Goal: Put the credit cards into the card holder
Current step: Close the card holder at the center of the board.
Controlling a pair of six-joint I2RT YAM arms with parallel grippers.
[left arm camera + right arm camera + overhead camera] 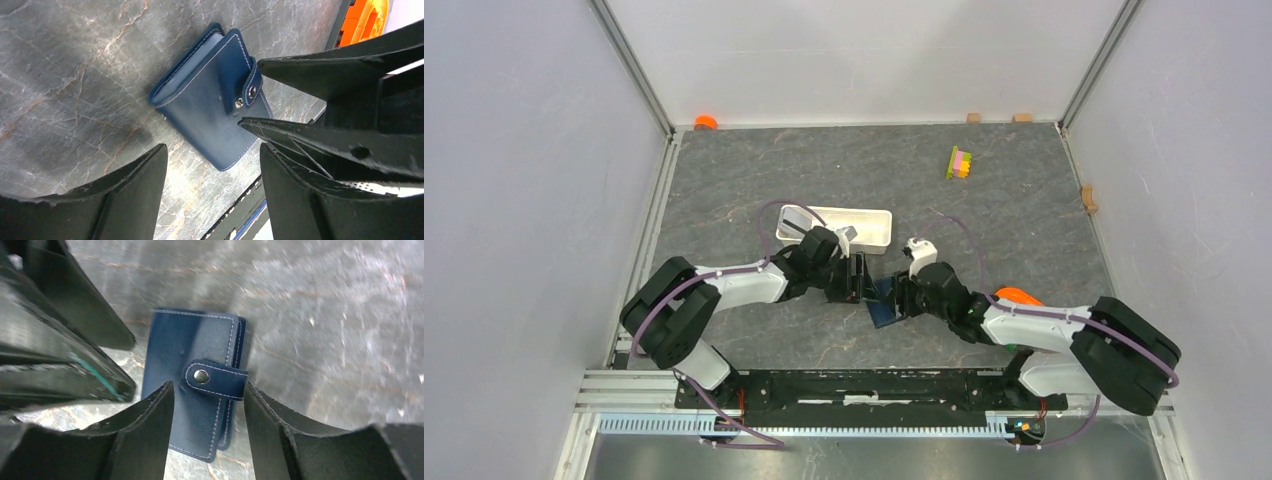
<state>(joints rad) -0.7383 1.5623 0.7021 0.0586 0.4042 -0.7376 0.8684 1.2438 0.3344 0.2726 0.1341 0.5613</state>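
You have the card holder (200, 100) lying flat on the grey marbled table (1024, 220), folded shut, its strap (220, 380) lying unsnapped across the open edge. In the top view it sits near the front of the table, between the two wrists and just in front of the white tray (869, 213). Your left gripper (214, 150) hangs over it with the jaws open; the gap between its fingertips frames one corner of the card holder, and the tips look clear of the leather. Your right gripper (209, 387) comes in from the opposite side, its jaws also apart, one tip on each side of the strap. From the left wrist view those two tips stand right at the strap edge of the card holder; whether they touch it cannot be told. The two grippers are close together, each showing in the other's wrist camera. A grey shape (796, 218) lies at the left end of the tray, too small to identify. A yellow-pink-green block stack (960, 163) stands well apart at the far right of the table.
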